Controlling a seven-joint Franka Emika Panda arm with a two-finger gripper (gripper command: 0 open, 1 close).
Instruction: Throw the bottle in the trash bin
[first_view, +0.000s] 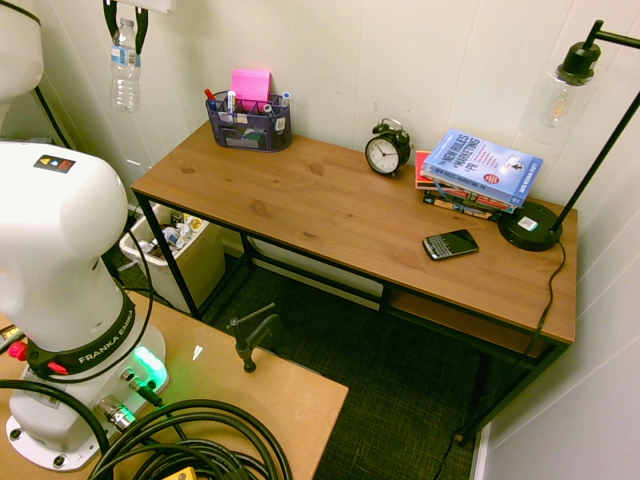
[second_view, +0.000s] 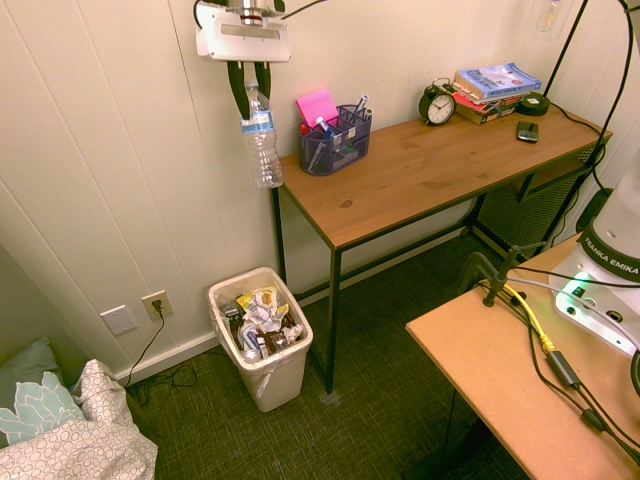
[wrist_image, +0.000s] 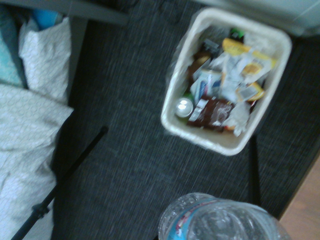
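1. Counter (second_view: 430, 168), wood-topped desk on a black metal frame. Its end stands near the bin; a careless sideways swing could knock the bottle or fingers against this end.
2. Robot arm (first_view: 62, 255), white Franka. Its upper links are cut off in both exterior views, so the full reach cannot be followed.
3. Trash bin (second_view: 285, 377), cream-white, rectangular, lined, on the floor beside the counter's end. Its far lower part is hidden in the first exterior view behind the frame. Chief risk: a release while off to one side of the opening, which would send the bottle onto the rim or the floor. Whether the bottle hangs squarely over the opening cannot be settled; the wrist view shows them apart in the picture, at different depths.
4. Tool (second_view: 256, 106), two dark fingers, closed around the bottle's upper end. Its housing is cropped at the top of the first exterior view. A weak hold on smooth plastic could let the bottle slip early.
5. Pen holder (second_view: 335, 150), purple mesh, filled with markers, near the counter's end and at risk from a low swing that way.
6. Water bottle (second_view: 264, 160), clear, ribbed, blue-white label, base downward and slightly tilted, in the air beside the counter's end. The cap is hard to make out between the fingers; in the wrist view the bottle is blurred and cut off.
7. Mixed rubbish (wrist_image: 225, 85), wrappers and a can, well up inside the bin. The heap hides the bin's bottom and could make a dropped bottle bounce or roll out.
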